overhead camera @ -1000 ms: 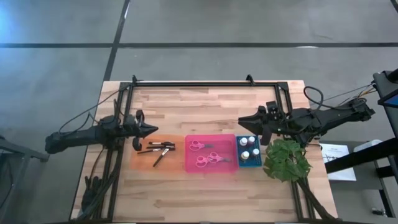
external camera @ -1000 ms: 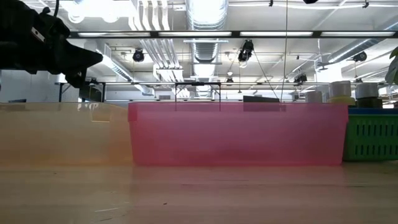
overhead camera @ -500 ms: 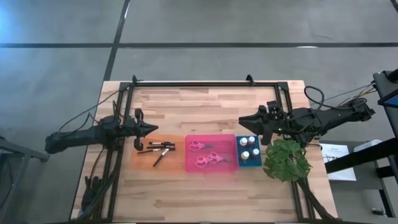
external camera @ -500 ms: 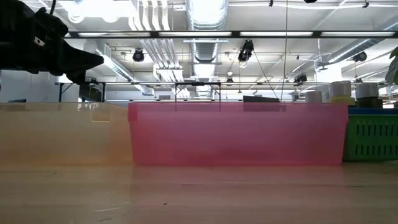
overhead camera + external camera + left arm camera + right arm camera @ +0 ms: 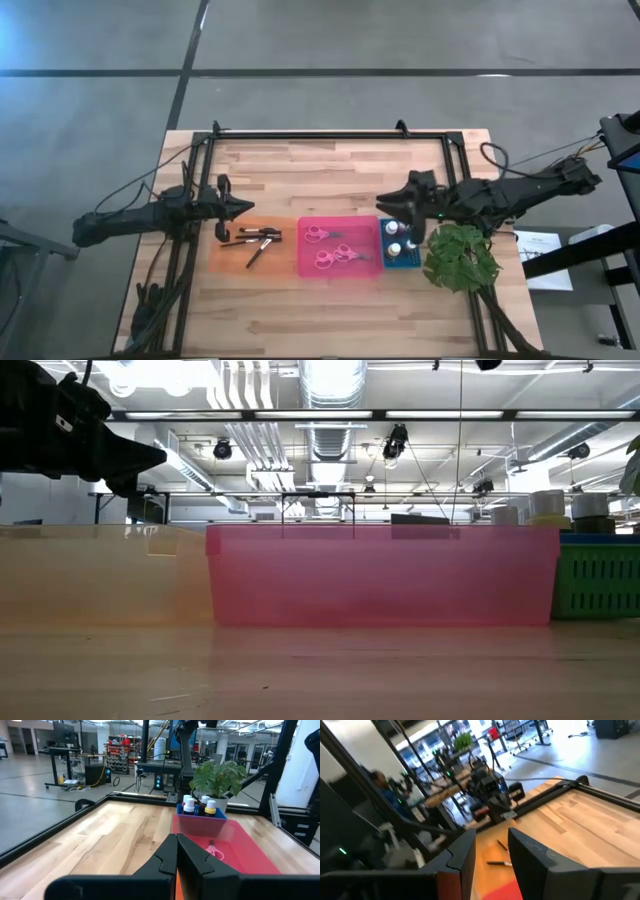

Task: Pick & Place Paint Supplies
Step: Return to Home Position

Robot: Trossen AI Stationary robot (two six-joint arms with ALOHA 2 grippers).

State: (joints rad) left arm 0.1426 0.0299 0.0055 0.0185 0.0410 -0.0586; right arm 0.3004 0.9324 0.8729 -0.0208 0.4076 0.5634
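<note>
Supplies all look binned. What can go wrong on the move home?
1. The right gripper, open, hangs by the far edge of the blue bin, where the paint bottles stand upright. A low swing might tip one.
2. The plant has leaves right beside the right arm, which may snag them as it pulls back.
3. The left gripper, shut, is at the edge of the orange tray, near the brushes. Dipping could nudge them.

Grey concrete floor; ceiling ducts and strip lights overhead.
</note>
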